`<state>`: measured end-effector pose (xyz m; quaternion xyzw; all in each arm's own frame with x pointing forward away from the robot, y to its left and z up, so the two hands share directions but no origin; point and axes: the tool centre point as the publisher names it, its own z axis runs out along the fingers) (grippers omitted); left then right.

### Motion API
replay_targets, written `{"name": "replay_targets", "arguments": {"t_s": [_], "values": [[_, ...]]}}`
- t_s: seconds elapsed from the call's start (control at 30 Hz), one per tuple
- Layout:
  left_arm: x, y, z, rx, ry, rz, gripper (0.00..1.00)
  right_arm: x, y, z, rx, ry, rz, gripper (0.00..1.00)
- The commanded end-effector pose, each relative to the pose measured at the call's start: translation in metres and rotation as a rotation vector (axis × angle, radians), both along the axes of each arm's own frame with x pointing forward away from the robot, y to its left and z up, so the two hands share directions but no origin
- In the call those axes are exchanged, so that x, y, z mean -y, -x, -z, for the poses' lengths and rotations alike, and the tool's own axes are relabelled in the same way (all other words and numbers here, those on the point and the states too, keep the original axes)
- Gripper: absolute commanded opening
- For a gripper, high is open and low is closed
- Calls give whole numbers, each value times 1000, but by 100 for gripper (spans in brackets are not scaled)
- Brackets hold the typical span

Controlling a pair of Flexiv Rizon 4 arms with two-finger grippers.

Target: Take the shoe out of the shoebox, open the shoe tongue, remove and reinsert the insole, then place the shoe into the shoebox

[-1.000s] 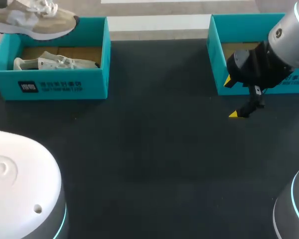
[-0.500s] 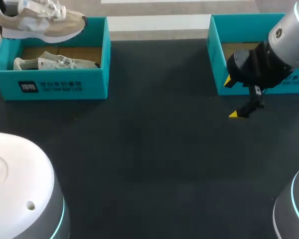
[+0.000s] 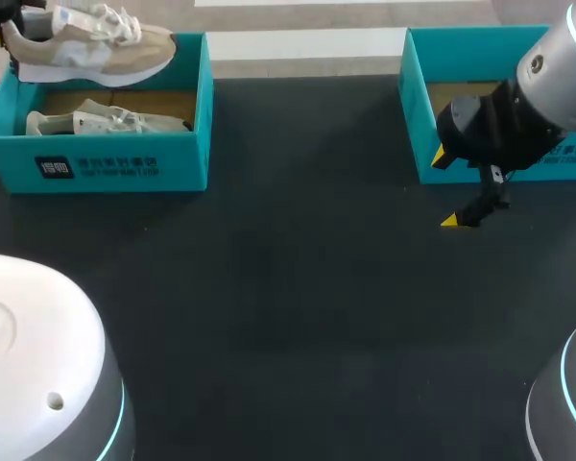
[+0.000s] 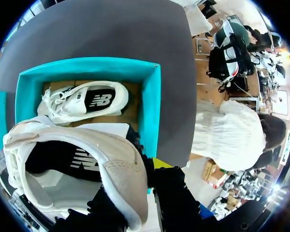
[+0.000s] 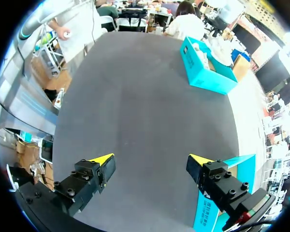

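A beige and white shoe (image 3: 91, 50) hangs over the back of the left teal shoebox (image 3: 115, 168). My left gripper (image 3: 4, 31) at the far left corner is shut on its heel. In the left wrist view the heel collar of the shoe (image 4: 87, 164) sits clamped between the fingers of the left gripper (image 4: 140, 193), with the dark insole visible inside. A second shoe (image 3: 106, 121) (image 4: 82, 100) sits upright in the box (image 4: 152, 106) below. My right gripper (image 3: 444, 189) (image 5: 151, 160) hangs open and empty just in front of the right teal box (image 3: 415, 106).
The right teal box (image 5: 222, 193) stands at the table's far right beside my right gripper. Dark tabletop (image 3: 288, 288) stretches between and in front of both boxes. My arm bases fill the near left and right corners.
The held shoe has moved to the right and slightly down, over the left box, with my left gripper coming into view. The right arm has not moved.
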<state>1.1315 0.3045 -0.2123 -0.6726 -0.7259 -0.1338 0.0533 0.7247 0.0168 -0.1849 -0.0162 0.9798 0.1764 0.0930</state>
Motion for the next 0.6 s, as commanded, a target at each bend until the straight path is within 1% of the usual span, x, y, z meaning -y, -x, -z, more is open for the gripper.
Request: {"name": "replay_targets", "arguments": {"t_s": [0.03, 0.37, 0.6], "values": [[4, -13, 6, -13, -2, -15, 0, -1, -1, 1, -1, 2, 0, 100], [4, -31, 24, -40, -3, -25, 0, -1, -1, 1, -1, 2, 0, 100], [-1, -33, 39, -55, -19, -10, 0, -1, -1, 1, -1, 2, 0, 100]]}}
